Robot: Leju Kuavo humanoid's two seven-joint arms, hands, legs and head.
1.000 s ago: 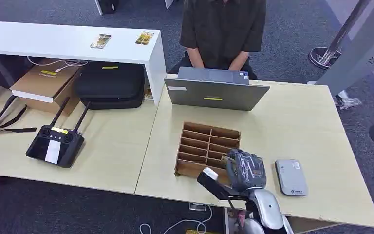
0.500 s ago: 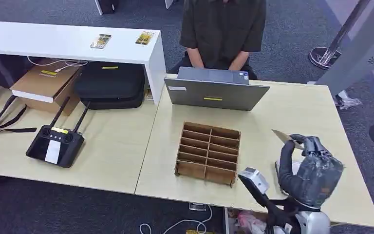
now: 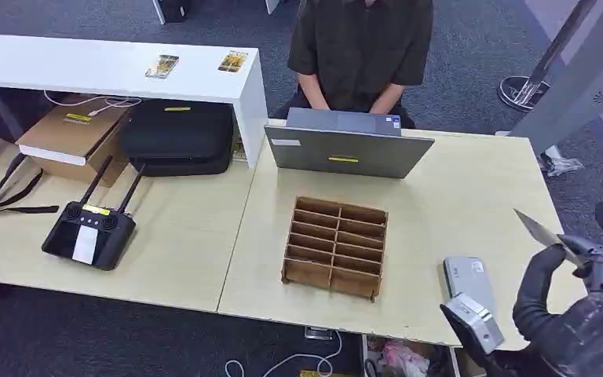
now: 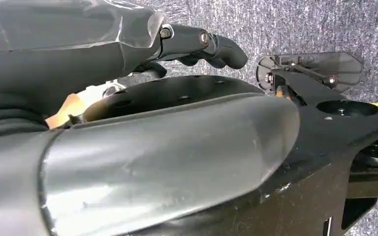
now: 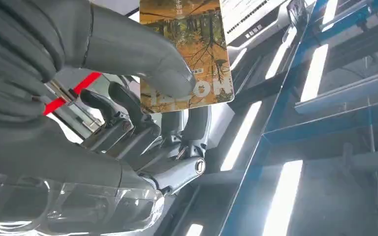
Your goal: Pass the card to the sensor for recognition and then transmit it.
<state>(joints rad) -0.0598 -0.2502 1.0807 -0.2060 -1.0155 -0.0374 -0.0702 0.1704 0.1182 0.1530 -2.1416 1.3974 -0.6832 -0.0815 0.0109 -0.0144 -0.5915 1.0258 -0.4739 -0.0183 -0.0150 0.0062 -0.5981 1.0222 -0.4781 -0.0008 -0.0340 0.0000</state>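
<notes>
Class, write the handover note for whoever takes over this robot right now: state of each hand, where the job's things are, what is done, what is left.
Right hand: pinches the card between thumb and fingers, raised at the table's right end, beyond the grey sensor.
Left hand: hangs by the robot's body above the carpet; it is open and empty.
Wooden divider box: mid-table, in front of the laptop.
Done: the card is in hand, out of the box.
Left: bring the card to the sensor for recognition, then pass it on.

An office: desks [image 3: 188, 236], a laptop [image 3: 348, 151], grey carpet [image 3: 471, 71].
</notes>
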